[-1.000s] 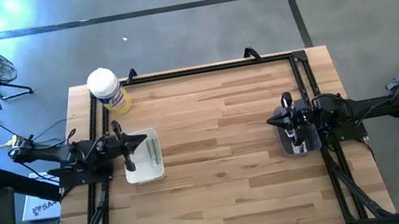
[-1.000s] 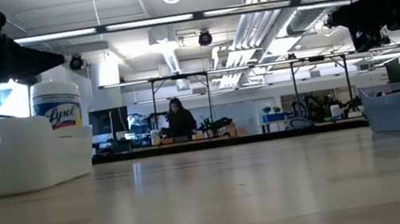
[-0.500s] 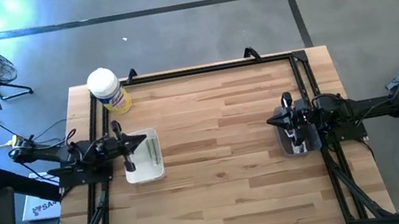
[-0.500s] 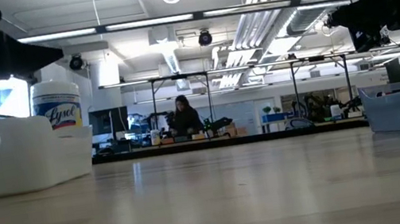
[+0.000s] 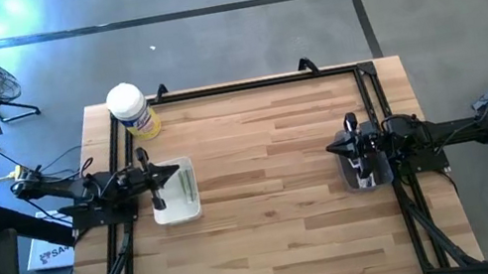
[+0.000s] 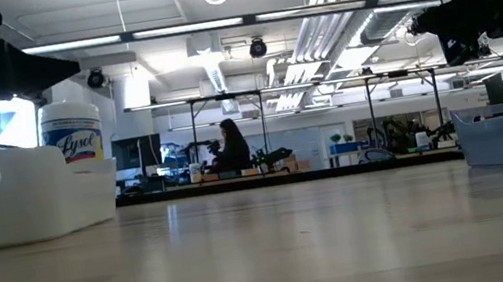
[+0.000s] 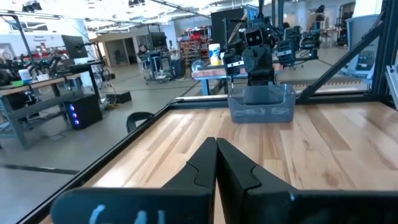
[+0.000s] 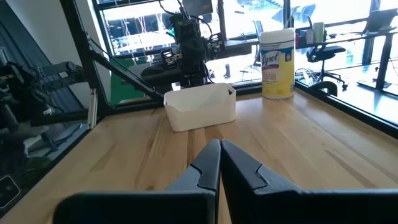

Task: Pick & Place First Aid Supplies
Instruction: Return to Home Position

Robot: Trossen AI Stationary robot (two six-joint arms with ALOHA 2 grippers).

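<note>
**Sorting appears complete; both arms parked over their bins**

Starting closest to the wrist cameras, I am seeing the left gripper [image 7: 216, 149] with its jaws pressed together and pinching nothing. The right gripper [image 8: 220, 148] is showing the same: jaws pressed together, nothing between them. From overhead, the left gripper is hanging above the white bin [image 5: 179, 218] at the counter's left side. The right gripper is hanging above the translucent bin [image 5: 357, 184] at the right side. Each is pointing inward across the counter [image 5: 277, 212].

Moving outward, I am looking into the white bin and finding pale greenish wrapped strips [image 5: 188, 180] lying along the wall nearer the counter's middle. The right arm is covering most of the translucent bin from above. Through its wall I cannot tell what is lying inside, so I am not confirming its contents.

Further out, I am scanning the wood between the two bins and finding no loose packet on it in any view. The yellow canister [image 5: 133, 112] is standing upright at the far left corner, apart from the white bin.

Beyond the counter, a person [image 6: 232, 148] is working at a distant bench, well apart from the rig.

My judgement: picking and placing is looking finished, with nothing visible outside the bins. Only settling the arms into their rest pose is remaining, and both are looking close to it.
</note>
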